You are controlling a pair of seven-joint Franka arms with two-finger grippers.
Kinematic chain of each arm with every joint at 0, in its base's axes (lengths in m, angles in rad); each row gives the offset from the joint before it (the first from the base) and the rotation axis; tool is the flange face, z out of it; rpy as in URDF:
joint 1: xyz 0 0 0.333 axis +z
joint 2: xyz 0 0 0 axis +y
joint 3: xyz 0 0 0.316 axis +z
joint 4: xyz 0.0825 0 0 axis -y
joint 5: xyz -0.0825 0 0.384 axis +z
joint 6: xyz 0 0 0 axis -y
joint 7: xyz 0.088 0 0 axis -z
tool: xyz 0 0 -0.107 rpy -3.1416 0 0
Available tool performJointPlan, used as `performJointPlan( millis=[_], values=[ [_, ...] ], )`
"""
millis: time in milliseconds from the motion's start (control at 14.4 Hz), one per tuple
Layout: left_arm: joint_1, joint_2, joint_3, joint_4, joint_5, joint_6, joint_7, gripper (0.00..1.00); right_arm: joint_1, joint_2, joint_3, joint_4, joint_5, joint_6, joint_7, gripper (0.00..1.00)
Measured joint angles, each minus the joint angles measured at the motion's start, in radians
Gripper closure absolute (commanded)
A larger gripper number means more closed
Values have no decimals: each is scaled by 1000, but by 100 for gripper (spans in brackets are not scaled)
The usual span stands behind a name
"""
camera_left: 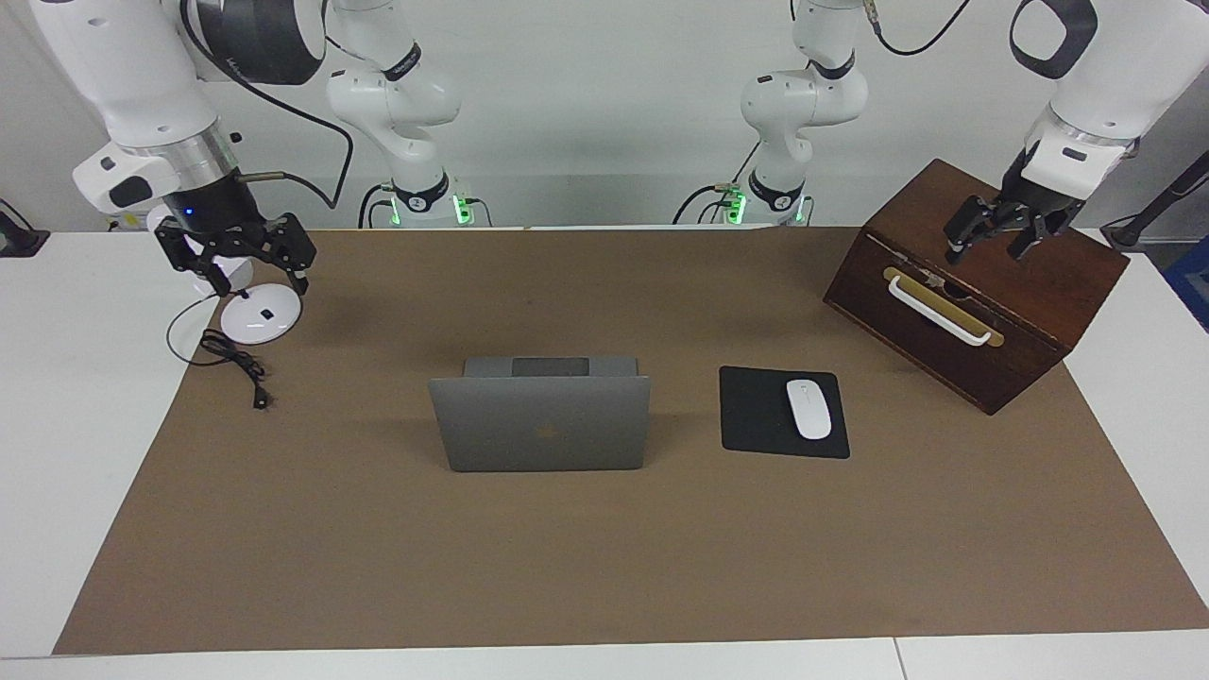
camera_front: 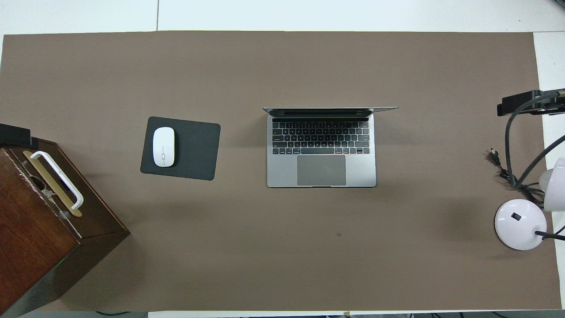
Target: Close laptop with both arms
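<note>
Silver-grey laptop (camera_left: 540, 423), black mouse pad (camera_left: 756, 413), white mouse (camera_left: 808, 409), dark brown wooden box (camera_left: 1001, 312), plain brown table cover (camera_left: 604, 557).

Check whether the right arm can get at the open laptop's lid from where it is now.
Probably yes. The right gripper hangs with open jaws beyond the lamp base at its own end of the table, and only bare mat lies between it and the laptop, whose lid stands upright.

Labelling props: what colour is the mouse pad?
Black mouse pad, plain, with a white mouse on it; clearest in the overhead view.
</note>
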Motion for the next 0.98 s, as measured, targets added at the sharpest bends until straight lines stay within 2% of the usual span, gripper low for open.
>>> performJointPlan(
  millis=[488, 557, 697, 975],
  values=[
    [0, 0, 0, 0, 0, 0, 0, 1, -12, 23, -1, 1, 0, 53, -5, 0],
    [0, 0, 0, 0, 0, 0, 0, 31, -12, 23, -2, 2, 0, 54, -5, 0],
    [0, 0, 0, 0, 0, 0, 0, 100, -11, 23, -2, 2, 0, 54, -5, 0],
    [0, 0, 0, 0, 0, 0, 0, 100, -11, 25, -1, 2, 0, 54, -5, 0]
  ],
)
